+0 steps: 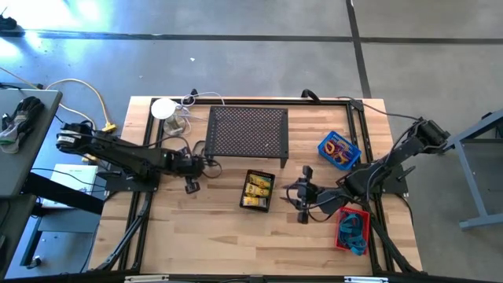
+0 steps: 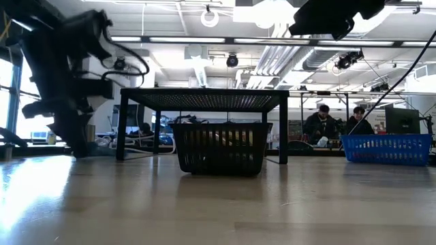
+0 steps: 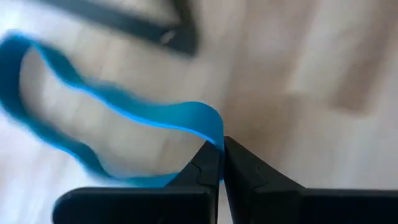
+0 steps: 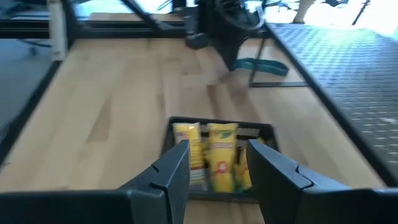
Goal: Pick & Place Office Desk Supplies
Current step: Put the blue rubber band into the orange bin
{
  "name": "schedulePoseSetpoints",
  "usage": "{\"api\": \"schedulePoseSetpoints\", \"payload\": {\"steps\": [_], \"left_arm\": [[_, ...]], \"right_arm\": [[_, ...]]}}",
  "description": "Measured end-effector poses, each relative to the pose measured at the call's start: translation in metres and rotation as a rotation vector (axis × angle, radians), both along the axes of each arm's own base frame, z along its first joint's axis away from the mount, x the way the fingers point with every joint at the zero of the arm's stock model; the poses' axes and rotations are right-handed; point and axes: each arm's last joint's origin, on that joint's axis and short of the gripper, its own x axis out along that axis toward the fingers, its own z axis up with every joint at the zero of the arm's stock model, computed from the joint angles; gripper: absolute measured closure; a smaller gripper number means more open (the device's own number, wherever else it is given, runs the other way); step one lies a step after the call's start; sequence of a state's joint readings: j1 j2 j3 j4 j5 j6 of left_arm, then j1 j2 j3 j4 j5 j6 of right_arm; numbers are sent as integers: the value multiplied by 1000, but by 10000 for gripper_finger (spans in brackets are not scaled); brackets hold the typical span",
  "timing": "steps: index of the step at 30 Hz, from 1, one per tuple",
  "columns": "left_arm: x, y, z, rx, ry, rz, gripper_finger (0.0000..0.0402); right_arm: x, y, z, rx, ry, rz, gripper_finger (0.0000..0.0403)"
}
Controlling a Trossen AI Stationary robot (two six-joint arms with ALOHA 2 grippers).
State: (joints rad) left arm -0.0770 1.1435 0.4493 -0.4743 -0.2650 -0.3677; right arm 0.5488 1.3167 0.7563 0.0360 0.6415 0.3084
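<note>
Wooden table [image 1: 220, 228], left claw [image 3: 221, 163] pinching blurred blue band [image 3: 124, 112] (loop cropped)

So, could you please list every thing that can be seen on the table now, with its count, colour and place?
Stand: one, black perforated, table's far middle.
Black basket: one, centre, holding yellow packets.
Blue basket: one, right far side, coloured rings inside.
Red basket: one, right near side, blue bands inside.
Blue band: one, pinched by the left gripper.
Left gripper: shut on the band, beside the stand's left end.
Right gripper: open, facing the black basket.
</note>
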Motion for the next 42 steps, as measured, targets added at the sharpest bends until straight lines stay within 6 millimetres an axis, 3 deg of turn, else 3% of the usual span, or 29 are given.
{"api": "schedulePoseSetpoints", "payload": {"steps": [5,12,16,20,28,34,42], "left_arm": [[18,-24,32,-72,-103,-62,399],[42,-66,113,-229,-348,-207,400],[49,-91,158,-289,-580,-321,400],[56,-111,182,-315,-833,-422,400],[80,-134,180,-312,-1001,-518,400],[93,-135,172,-309,-1023,-501,401],[97,-132,166,-292,-985,-490,400]], "right_arm": [[1,3,2,20,1,91,256],[2,4,4,29,-21,108,256],[2,7,6,36,-37,118,256],[7,10,8,53,-91,147,256],[32,29,0,-63,-297,249,256],[50,31,-10,-75,-440,259,253],[69,12,-2,144,-478,275,178]]}}
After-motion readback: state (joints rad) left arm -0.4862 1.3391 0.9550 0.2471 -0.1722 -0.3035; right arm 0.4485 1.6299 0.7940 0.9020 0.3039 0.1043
